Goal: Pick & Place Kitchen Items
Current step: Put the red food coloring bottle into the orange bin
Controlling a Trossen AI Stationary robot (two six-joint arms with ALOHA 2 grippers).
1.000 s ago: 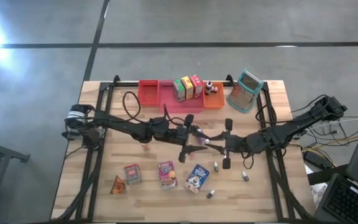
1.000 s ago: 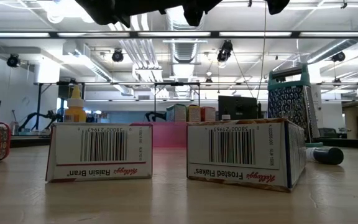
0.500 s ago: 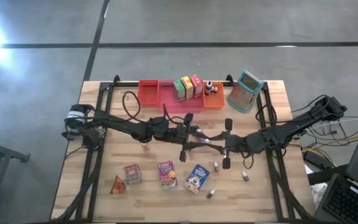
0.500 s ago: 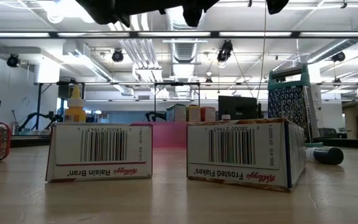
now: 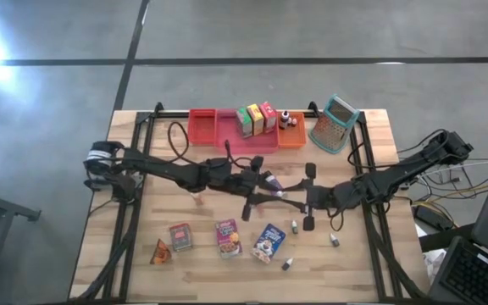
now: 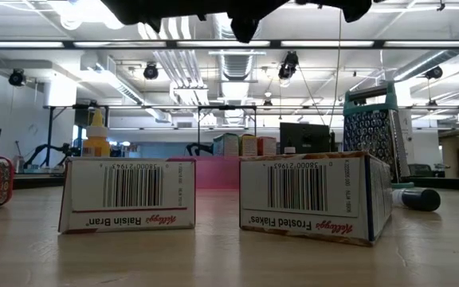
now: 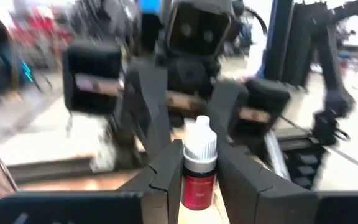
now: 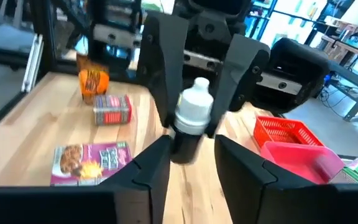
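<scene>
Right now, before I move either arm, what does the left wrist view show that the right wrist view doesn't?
Only the left wrist view: the left gripper shut on the red-labelled body of the small bottle, seen close up.
Only the right wrist view: table items beyond, namely a purple box, a red can, an orange wedge and the red tray bin.
Both: the white-capped bottle between the two facing grippers, with the right gripper opposite the left.

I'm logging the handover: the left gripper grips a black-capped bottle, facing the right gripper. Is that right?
Not quite: the cap is white, as the left wrist view shows. The left gripper does grip the bottle, facing the right gripper.
</scene>
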